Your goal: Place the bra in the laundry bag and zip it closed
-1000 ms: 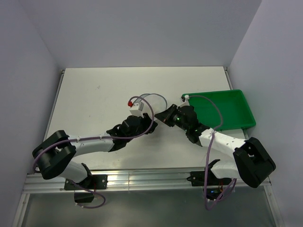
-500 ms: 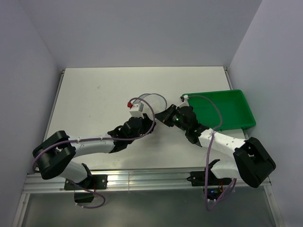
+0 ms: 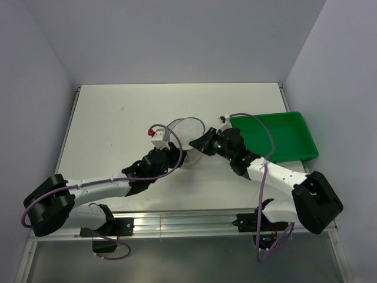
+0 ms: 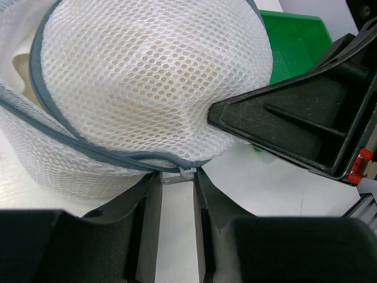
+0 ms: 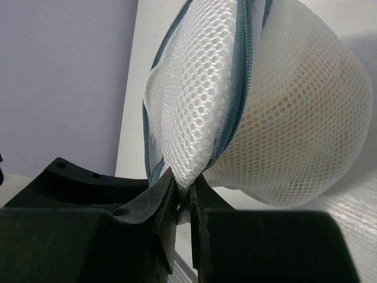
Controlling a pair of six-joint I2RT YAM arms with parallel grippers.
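Note:
The laundry bag (image 3: 187, 131) of white mesh with a grey zipper (image 4: 88, 144) stands mid-table between my two grippers. It fills the left wrist view (image 4: 147, 76) and the right wrist view (image 5: 283, 106). A pale beige shape, the bra (image 4: 171, 88), shows faintly through the mesh. My left gripper (image 3: 178, 154) sits at the bag's near side, its jaws nearly shut (image 4: 175, 175), with the small white pull tab (image 4: 187, 173) between the tips. My right gripper (image 3: 197, 145) is shut (image 5: 184, 183), pinching a fold of the bag's mesh by the zipper (image 5: 238, 88).
The green plastic tray (image 3: 277, 138) lies at the table's right side, just behind the right arm, and its corner shows in the left wrist view (image 4: 294, 35). The right gripper's black body (image 4: 294, 124) is close to the bag. Walls enclose the table.
My left arm has moved slightly left and up, with the pull tab between its jaws. The bag now shows more fully. The right gripper has barely moved.

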